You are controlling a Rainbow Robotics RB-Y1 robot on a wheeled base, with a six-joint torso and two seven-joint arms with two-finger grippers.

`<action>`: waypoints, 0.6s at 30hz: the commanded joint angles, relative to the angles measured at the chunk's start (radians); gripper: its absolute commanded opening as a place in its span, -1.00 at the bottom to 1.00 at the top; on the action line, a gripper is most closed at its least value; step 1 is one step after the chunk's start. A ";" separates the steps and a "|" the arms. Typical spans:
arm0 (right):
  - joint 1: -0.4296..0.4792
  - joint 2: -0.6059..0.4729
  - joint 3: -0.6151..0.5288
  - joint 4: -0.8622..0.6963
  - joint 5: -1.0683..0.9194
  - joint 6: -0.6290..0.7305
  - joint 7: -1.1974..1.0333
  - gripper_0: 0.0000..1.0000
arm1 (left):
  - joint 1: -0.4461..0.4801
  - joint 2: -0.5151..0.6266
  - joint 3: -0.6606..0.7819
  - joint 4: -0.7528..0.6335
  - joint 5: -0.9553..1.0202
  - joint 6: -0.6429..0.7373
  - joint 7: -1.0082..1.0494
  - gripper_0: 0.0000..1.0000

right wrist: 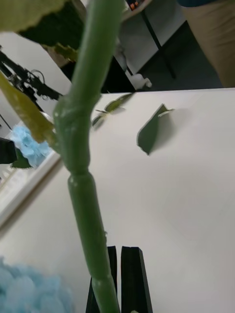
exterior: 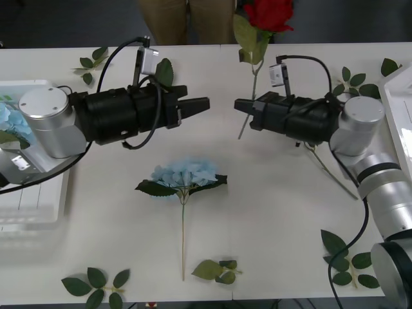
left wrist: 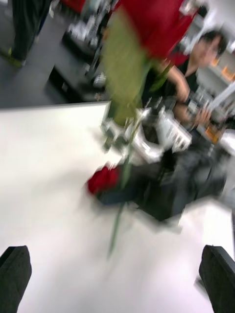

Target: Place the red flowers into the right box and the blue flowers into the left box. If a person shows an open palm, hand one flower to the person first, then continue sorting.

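Front view: right gripper (exterior: 239,105) jaws clamp red rose (exterior: 268,13) stem.

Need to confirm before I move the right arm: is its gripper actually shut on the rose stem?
Shut on it. The right gripper has its black fingers pressed together around the red flower's green stem, held above the table.

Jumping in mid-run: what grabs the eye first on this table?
The right gripper, shut on the stem of a red rose, holds it upright above the table's far middle. Facing it from the left, the left gripper hangs open. Between and nearer the robot, a blue hydrangea lies flat on the white table.
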 commanded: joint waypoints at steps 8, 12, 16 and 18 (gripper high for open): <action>-0.132 -0.279 -0.394 -0.012 0.462 0.419 -0.529 -1.00 | -0.135 0.233 0.060 0.089 -0.483 0.533 0.731 1.00; -0.127 -0.417 -0.401 -0.012 0.585 0.491 -0.592 -1.00 | -0.133 0.188 0.242 0.138 -0.736 0.854 0.923 1.00; -0.103 -0.530 -0.398 -0.012 0.694 0.494 -0.581 -1.00 | -0.130 0.112 0.422 0.146 -0.977 1.156 1.077 1.00; -0.095 -0.569 -0.396 -0.012 0.749 0.494 -0.575 -1.00 | -0.124 0.073 0.483 0.137 -1.064 1.259 1.138 1.00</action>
